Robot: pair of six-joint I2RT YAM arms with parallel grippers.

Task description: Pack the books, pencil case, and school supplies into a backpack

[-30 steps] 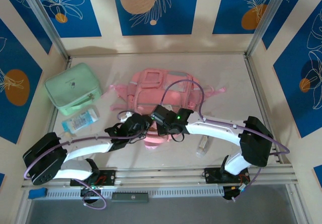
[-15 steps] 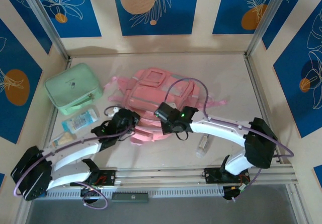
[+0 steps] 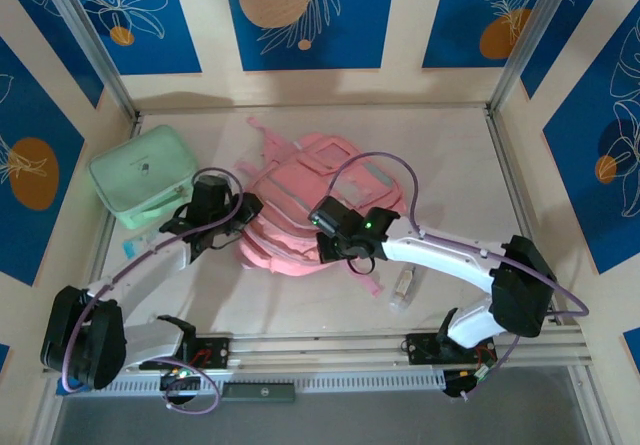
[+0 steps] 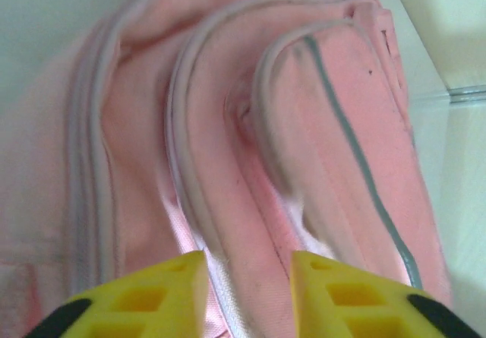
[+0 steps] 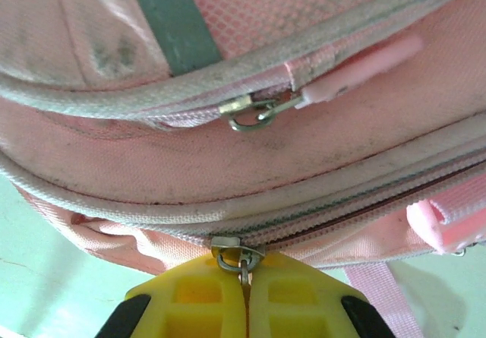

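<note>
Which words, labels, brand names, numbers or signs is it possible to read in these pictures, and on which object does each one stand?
No text can be read here.
mint-green case: a small dark mark on its lid, too small to read.
backpack: no print on the fabric or zips seen from above and from both wrist cameras.
clear bottle: too small to tell whether it bears a label.

We log: the backpack [image 3: 300, 190] has turned and now lies skewed | our left gripper [image 3: 238, 215] swung left and farther out, near the mint-green case [image 3: 145, 175] | our right gripper [image 3: 325, 237] barely shifted right.
</note>
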